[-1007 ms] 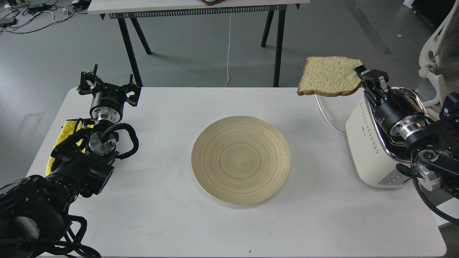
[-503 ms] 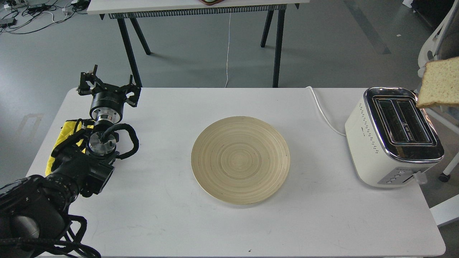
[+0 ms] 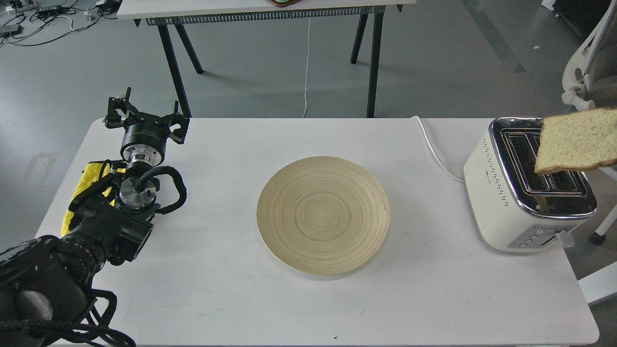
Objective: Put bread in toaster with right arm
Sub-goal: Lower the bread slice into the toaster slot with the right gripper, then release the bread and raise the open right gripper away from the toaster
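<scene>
A slice of light tan bread (image 3: 576, 140) with a brown crust hangs in the air at the right edge of the head view, over the far right part of the toaster's top. It runs off the frame edge. The cream-white toaster (image 3: 501, 193) with a chrome top and two slots stands at the table's right end. My right arm and its gripper are out of view past the right edge. My left gripper (image 3: 145, 114) is open and empty at the table's far left, fingers spread.
A round bamboo plate (image 3: 289, 231) lies bare in the middle of the white table (image 3: 434, 299). The toaster's white cord (image 3: 436, 154) runs off the table's far edge. A yellow cloth (image 3: 89, 176) sits by my left arm. A white chair (image 3: 585, 72) stands at the right.
The bread swung right from left of the toaster and out past it, then came back left and down over the toaster's top. My right gripper left the view. The left arm has not moved.
</scene>
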Robot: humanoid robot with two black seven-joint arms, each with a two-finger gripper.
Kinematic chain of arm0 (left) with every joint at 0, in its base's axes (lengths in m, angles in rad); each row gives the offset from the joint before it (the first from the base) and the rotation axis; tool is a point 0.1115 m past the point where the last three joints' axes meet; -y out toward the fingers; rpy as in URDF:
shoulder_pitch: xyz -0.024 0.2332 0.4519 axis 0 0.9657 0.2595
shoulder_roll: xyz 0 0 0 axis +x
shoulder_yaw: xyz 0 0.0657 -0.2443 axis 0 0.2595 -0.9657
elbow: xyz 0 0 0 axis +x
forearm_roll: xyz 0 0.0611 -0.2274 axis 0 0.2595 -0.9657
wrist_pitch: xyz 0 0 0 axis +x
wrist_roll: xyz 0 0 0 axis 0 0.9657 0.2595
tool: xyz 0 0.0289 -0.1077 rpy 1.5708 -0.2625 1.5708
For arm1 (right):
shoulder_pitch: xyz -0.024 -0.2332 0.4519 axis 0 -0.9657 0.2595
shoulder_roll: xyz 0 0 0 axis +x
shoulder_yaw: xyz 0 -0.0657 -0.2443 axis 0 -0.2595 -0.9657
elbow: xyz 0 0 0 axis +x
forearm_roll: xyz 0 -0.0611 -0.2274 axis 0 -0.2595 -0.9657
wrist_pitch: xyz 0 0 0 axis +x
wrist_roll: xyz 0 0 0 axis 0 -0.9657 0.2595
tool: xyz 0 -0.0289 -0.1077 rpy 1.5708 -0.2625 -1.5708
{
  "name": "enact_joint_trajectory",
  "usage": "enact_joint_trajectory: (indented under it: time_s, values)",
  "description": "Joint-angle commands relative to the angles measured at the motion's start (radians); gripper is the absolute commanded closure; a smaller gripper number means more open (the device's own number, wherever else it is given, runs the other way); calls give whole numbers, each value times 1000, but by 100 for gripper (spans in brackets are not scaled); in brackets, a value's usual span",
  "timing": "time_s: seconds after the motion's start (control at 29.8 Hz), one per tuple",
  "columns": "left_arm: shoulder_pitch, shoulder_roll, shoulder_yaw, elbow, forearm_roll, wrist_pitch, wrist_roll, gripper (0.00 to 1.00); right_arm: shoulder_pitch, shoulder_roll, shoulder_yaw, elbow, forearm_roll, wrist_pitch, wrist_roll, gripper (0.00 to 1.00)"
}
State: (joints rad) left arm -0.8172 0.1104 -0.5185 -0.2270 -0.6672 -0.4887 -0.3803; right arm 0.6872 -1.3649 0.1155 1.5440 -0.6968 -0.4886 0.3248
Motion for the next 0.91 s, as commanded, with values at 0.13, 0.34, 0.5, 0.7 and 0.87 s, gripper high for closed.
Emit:
enact_joint_trajectory:
  time_s: [0.13, 0.34, 0.5, 0.7, 0.87]
  values:
    - [0, 0, 0, 0, 0, 0, 0, 0, -12, 27, -5, -9, -3, 0, -4, 100]
    - [0, 0, 0, 0, 0, 0, 0, 0, -29, 75, -13, -31, -6, 0, -10, 100]
    - [0, 0, 0, 0, 0, 0, 0, 0, -28, 124, -30, -71, -6, 0, -12, 94]
    - [0, 0, 0, 0, 0, 0, 0, 0, -18, 173, -19, -78, -1, 0, -12, 30]
    - [1, 0, 0, 0, 0, 0, 0, 0, -14, 182, 4, -74, 2, 0, -13, 3]
